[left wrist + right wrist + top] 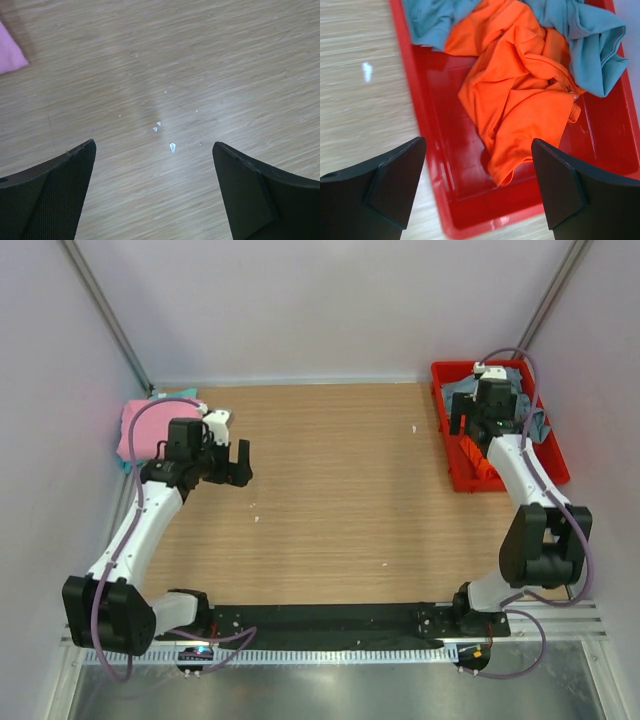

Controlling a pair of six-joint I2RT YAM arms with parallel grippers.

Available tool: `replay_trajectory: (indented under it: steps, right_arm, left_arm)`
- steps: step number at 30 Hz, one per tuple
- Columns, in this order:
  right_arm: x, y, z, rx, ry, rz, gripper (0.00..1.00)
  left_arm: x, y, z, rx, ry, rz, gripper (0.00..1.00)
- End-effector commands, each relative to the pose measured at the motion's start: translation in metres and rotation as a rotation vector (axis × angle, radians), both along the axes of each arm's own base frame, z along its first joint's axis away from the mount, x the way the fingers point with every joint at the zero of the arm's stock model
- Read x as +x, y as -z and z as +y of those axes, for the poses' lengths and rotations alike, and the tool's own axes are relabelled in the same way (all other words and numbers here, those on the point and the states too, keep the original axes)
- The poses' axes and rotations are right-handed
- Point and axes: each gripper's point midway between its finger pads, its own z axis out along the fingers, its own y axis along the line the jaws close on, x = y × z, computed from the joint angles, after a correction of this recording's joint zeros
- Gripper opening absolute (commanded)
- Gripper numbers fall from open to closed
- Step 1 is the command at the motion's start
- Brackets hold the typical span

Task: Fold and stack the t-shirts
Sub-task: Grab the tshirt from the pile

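Observation:
A folded pink t-shirt (140, 428) lies at the table's far left, with a teal edge (160, 396) showing under it. Its corner (10, 50) shows in the left wrist view. My left gripper (232, 464) hovers just right of that pile, open over bare wood (155, 147). At the far right, a crumpled orange t-shirt (520, 90) and a grey-blue t-shirt (590, 45) lie in the red bin (445, 165). My right gripper (479, 142) hangs open above the bin's left side, holding nothing. The orange cloth lies below and between its fingers.
The red bin (450, 445) stands against the right wall. Small white specks (172, 147) dot the wooden tabletop (340, 490). Walls close in the table on the left, back and right.

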Motion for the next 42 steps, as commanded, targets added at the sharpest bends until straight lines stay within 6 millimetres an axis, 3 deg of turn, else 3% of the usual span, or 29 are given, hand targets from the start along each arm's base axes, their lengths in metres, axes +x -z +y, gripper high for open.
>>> replay_trajectory:
  steps: [1, 2, 3, 5, 6, 9, 10, 14, 20, 25, 28, 29, 30, 31, 32, 34, 36, 39, 42]
  right_arm:
    - [0.032, -0.012, -0.035, -0.013, 0.080, -0.074, 0.92]
    - [0.039, -0.015, -0.042, -0.008, 0.089, -0.089, 0.91]
    - [0.047, 0.001, -0.050, -0.004, 0.102, -0.065, 0.89]
    - [0.060, 0.002, -0.058, -0.003, 0.113, -0.071, 0.88]
    - [0.067, 0.018, -0.059, 0.004, 0.112, -0.039, 0.88]
    - [0.083, 0.024, -0.064, 0.014, 0.119, -0.031, 0.84]
    - [0.089, 0.040, -0.066, 0.022, 0.118, -0.001, 0.84]
    - [0.110, 0.051, -0.063, 0.055, 0.093, 0.001, 0.77]
    - [0.121, 0.077, -0.061, 0.096, 0.102, 0.038, 0.74]
    - [0.119, 0.088, -0.065, 0.090, 0.112, 0.068, 0.71]
    - [0.118, 0.097, -0.067, 0.095, 0.121, 0.095, 0.61]
    - [0.120, 0.096, -0.065, 0.108, 0.105, 0.094, 0.47]
    - [0.118, 0.098, -0.064, 0.117, 0.103, 0.108, 0.42]
    - [0.117, 0.098, -0.066, 0.128, 0.108, 0.107, 0.34]
    - [0.116, 0.097, -0.065, 0.142, 0.102, 0.108, 0.15]
    - [0.112, 0.085, -0.065, 0.148, 0.100, 0.086, 0.01]
    - [0.106, 0.076, -0.062, 0.155, 0.089, 0.074, 0.01]
    - [0.094, 0.046, -0.056, 0.153, 0.063, 0.022, 0.01]
    - [0.076, -0.002, -0.047, 0.141, 0.026, -0.067, 0.01]
  left_arm:
    - [0.004, -0.050, 0.007, -0.008, -0.044, -0.192, 1.00]
    - [0.001, -0.051, 0.005, -0.019, -0.031, -0.189, 1.00]
    - [-0.001, -0.053, 0.003, -0.024, -0.019, -0.187, 1.00]
    - [-0.001, -0.053, 0.002, -0.029, -0.012, -0.182, 1.00]
    - [-0.002, -0.052, 0.001, -0.032, -0.012, -0.181, 1.00]
    - [-0.002, -0.051, 0.000, -0.040, -0.007, -0.174, 1.00]
    - [-0.002, -0.051, 0.000, -0.042, -0.007, -0.174, 0.99]
    - [-0.003, -0.050, -0.004, -0.054, 0.011, -0.166, 1.00]
    - [-0.004, -0.049, -0.004, -0.056, 0.010, -0.162, 1.00]
    - [-0.005, -0.048, -0.003, -0.055, 0.009, -0.160, 1.00]
    - [-0.004, -0.049, -0.002, -0.056, 0.006, -0.161, 0.99]
    - [-0.004, -0.050, -0.002, -0.057, 0.007, -0.162, 1.00]
    - [-0.005, -0.049, -0.002, -0.057, 0.007, -0.159, 0.99]
    - [-0.004, -0.049, -0.002, -0.056, 0.005, -0.159, 1.00]
    - [-0.004, -0.049, -0.001, -0.055, 0.003, -0.161, 1.00]
    - [-0.004, -0.048, -0.001, -0.054, 0.003, -0.158, 1.00]
    - [-0.003, -0.048, -0.001, -0.053, 0.000, -0.158, 0.99]
    - [-0.002, -0.048, -0.001, -0.054, 0.001, -0.159, 0.99]
    - [-0.001, -0.046, 0.000, -0.051, -0.005, -0.157, 1.00]
